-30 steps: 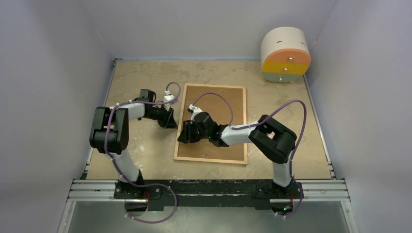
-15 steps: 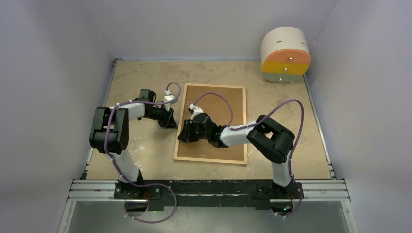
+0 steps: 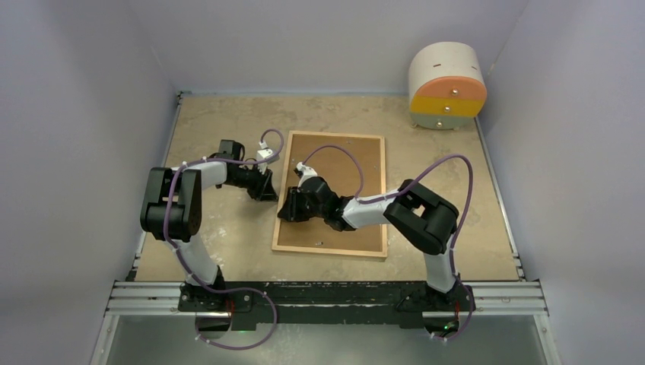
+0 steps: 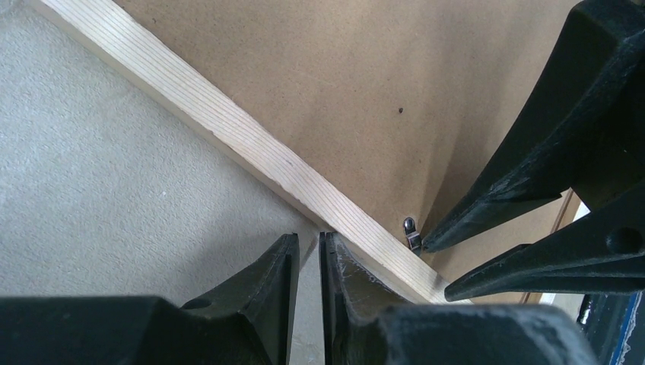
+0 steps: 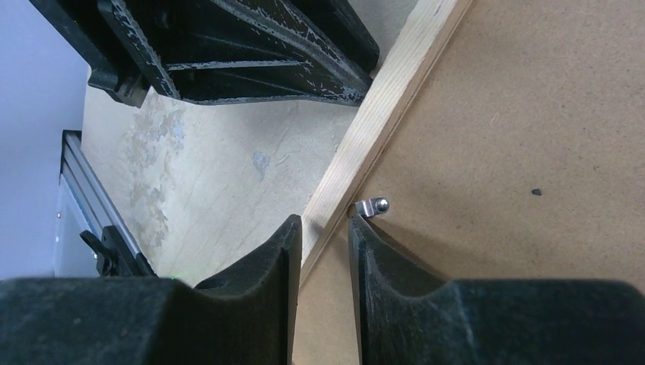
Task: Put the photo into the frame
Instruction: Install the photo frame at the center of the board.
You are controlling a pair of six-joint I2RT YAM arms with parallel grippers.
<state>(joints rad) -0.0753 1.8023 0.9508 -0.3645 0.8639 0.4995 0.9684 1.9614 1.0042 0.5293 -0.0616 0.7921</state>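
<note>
The left claw [image 3: 266, 188] is down at the surface [image 3: 220, 125], just outside the left rail of the frame [image 3: 328, 249]. Its fingers are nearly together, with only a slim slit between them and nothing in it. In the left wrist view, its inner finger [image 4: 346, 266] lies right against the outer edge of the pale wooden moulding.

The frame lies flat and back-up in the middle of the surface, with the brown backing panel [image 3: 357, 163] sitting inside it.

The right claw [image 3: 289, 211] is over that same left rail, close beside the left claw but apart from it. Its fingers stand a little apart and straddle the moulding, one on the surface side and one on the panel side, beside a small metal tab [image 5: 371, 205]. I cannot tell whether they actually pinch the wood.

A round white, orange and yellow drawer unit [image 3: 447, 84] stands at the far right corner, well apart from the frame.
</note>
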